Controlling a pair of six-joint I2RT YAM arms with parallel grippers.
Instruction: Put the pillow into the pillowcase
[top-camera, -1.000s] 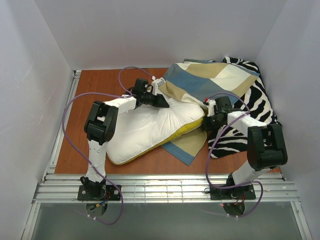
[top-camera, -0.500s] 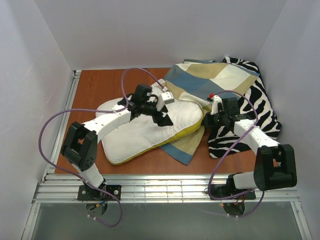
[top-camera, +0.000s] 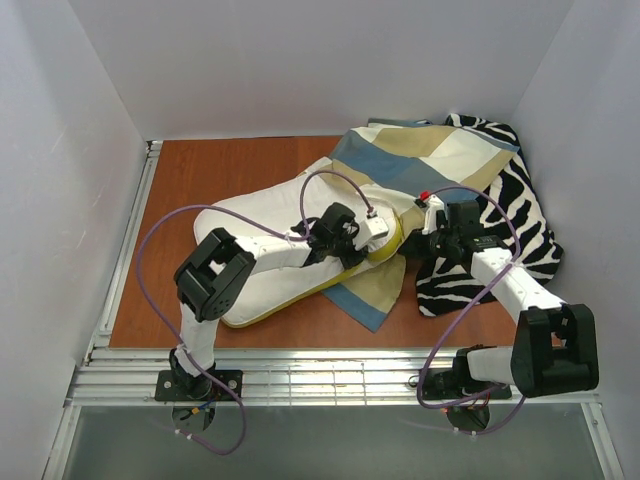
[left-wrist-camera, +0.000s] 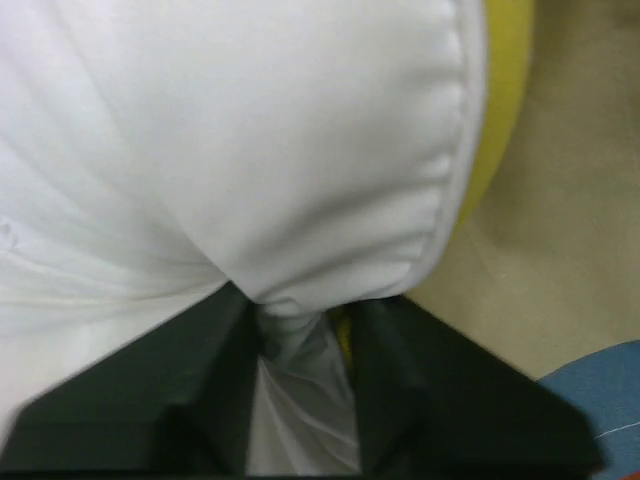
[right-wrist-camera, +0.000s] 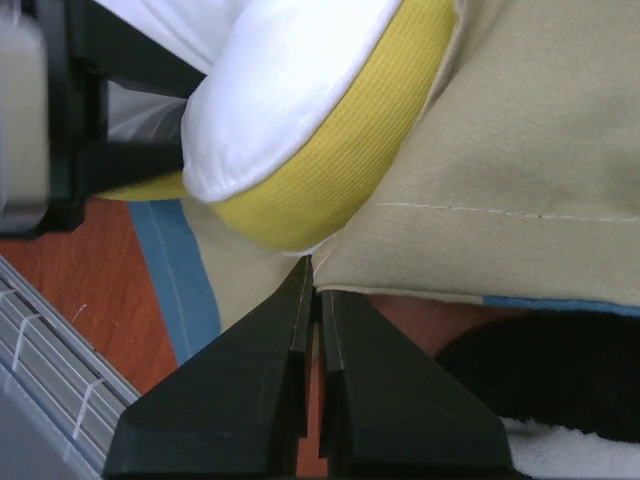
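Observation:
The white pillow (top-camera: 250, 250) lies on the table, its yellow-edged right end resting on the checked pillowcase (top-camera: 430, 160). My left gripper (top-camera: 372, 240) is shut on a fold of the pillow's white fabric (left-wrist-camera: 250, 130) at that right end; the pinch (left-wrist-camera: 305, 320) shows between the black fingers, with the tan pillowcase (left-wrist-camera: 570, 250) beside it. My right gripper (top-camera: 418, 240) is just right of the pillow's end. Its fingers (right-wrist-camera: 318, 290) are closed on the hem of the tan pillowcase (right-wrist-camera: 530, 150) layer that rises beside the pillow's yellow edge (right-wrist-camera: 340, 160).
A black-and-white zebra-striped cloth (top-camera: 500, 230) lies under and right of the pillowcase, below my right gripper (right-wrist-camera: 560, 400). White walls enclose the wooden table (top-camera: 200, 170) on three sides. A metal rail (top-camera: 320, 375) runs along the near edge.
My left arm has swung right, from the pillow's far edge across its top to its right end, and is now clamped there. My right gripper has stayed at the pillowcase edge.

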